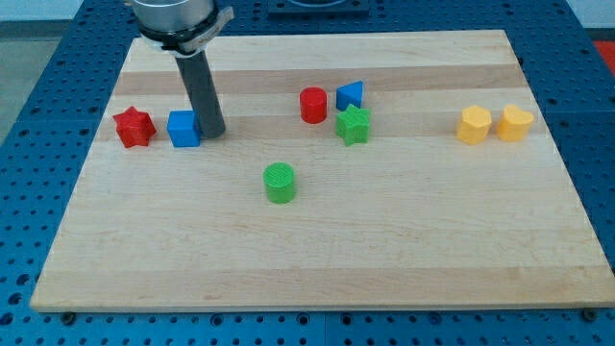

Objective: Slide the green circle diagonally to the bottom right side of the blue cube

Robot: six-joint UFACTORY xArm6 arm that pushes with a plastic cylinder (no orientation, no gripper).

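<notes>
- On the tabletop [317,259], my tip [213,134] rests just right of the blue cube [183,128], touching or nearly so; it is a bare rod, no fingers.
- Green circle [280,183] sits alone, below-right of the cube, well apart.
- Red star [134,126] lies left of the cube.

The tip [213,134] touches the blue cube's [184,129] right side. A red star [134,127] sits just left of the cube; the green circle [281,183] lies lower right, apart.
</notes>
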